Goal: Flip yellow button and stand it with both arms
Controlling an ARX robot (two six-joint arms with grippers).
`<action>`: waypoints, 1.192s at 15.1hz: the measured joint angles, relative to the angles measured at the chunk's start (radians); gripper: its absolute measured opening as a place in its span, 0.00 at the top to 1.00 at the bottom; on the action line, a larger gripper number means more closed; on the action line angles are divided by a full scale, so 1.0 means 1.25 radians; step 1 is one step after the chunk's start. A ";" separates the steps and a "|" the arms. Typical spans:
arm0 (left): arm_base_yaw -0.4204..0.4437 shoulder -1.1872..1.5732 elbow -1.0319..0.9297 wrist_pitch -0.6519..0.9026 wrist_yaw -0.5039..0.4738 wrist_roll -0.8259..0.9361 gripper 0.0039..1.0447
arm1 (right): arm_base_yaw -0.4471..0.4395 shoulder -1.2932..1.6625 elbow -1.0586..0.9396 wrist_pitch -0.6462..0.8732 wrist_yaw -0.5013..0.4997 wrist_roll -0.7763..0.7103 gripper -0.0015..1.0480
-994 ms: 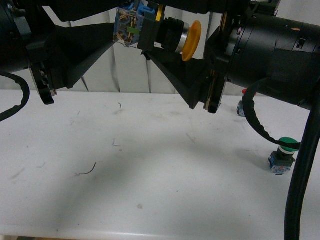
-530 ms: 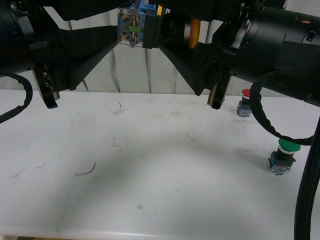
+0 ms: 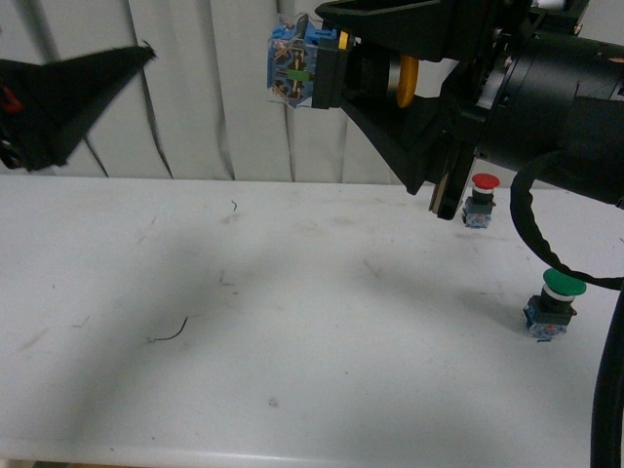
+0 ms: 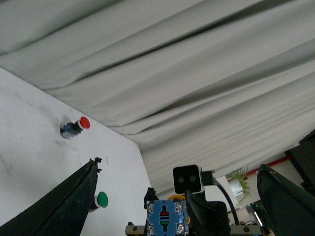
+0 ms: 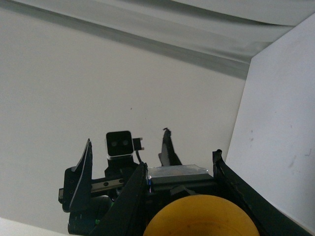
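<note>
Evidently the right end effector (image 3: 341,63) grips the button (image 3: 292,68) sideways, block facing the wide-spread left end effector (image 4: 177,166), likely for regrasping.

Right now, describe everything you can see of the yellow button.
The yellow button is high above the white table, lying sideways between the jaws of the right gripper. Its round yellow cap, edge-on in the front view, faces the right arm. Next comes a black collar, then the clear-blue plastic contact block, pointing toward the robot's left. The left wrist view shows small red and green marks on the block's end face. Only the gripper touches it.
</note>
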 joint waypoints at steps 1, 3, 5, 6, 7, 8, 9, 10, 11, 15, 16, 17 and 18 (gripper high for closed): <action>0.049 -0.021 0.000 -0.005 0.026 -0.005 0.06 | -0.010 0.000 -0.003 0.001 -0.001 0.000 0.65; 0.174 -0.089 -0.013 -0.062 0.083 0.026 0.06 | -0.035 0.000 -0.011 0.000 -0.001 0.000 0.65; 0.305 -0.210 -0.073 -0.126 0.137 0.125 0.06 | -0.052 0.000 -0.011 0.000 0.005 0.000 0.65; 0.368 -0.290 -0.103 -0.190 0.163 0.197 0.06 | -0.055 0.000 -0.011 0.000 0.005 0.000 0.65; 0.428 -0.354 -0.131 -0.227 0.191 0.271 0.06 | -0.060 -0.002 -0.011 0.000 0.007 0.000 0.65; 0.502 -0.427 -0.162 -0.251 0.237 0.339 0.06 | -0.060 -0.005 -0.011 0.000 0.011 -0.003 0.65; 0.576 -0.486 -0.190 -0.221 0.287 0.372 0.06 | -0.060 -0.009 -0.011 0.000 0.014 -0.005 0.65; 0.618 -0.587 -0.181 -0.405 0.197 0.481 0.15 | -0.059 -0.014 -0.011 0.000 0.013 -0.009 0.65; 0.587 -0.674 -0.189 -0.537 0.096 0.592 0.25 | -0.059 -0.019 -0.011 0.001 0.013 -0.013 0.65; 0.416 -0.836 -0.300 -0.704 -0.123 0.877 0.64 | -0.054 -0.033 -0.013 0.000 0.011 -0.036 0.65; 0.350 -0.885 -0.323 -0.714 -0.188 0.902 0.81 | -0.054 -0.038 -0.013 0.000 0.009 -0.042 0.66; 0.292 -0.929 -0.343 -0.724 -0.241 0.915 0.99 | -0.055 -0.040 -0.015 0.000 0.005 -0.052 0.66; 0.261 -0.948 -0.360 -0.733 -0.275 0.918 0.99 | -0.055 -0.040 -0.020 0.000 0.010 -0.056 0.66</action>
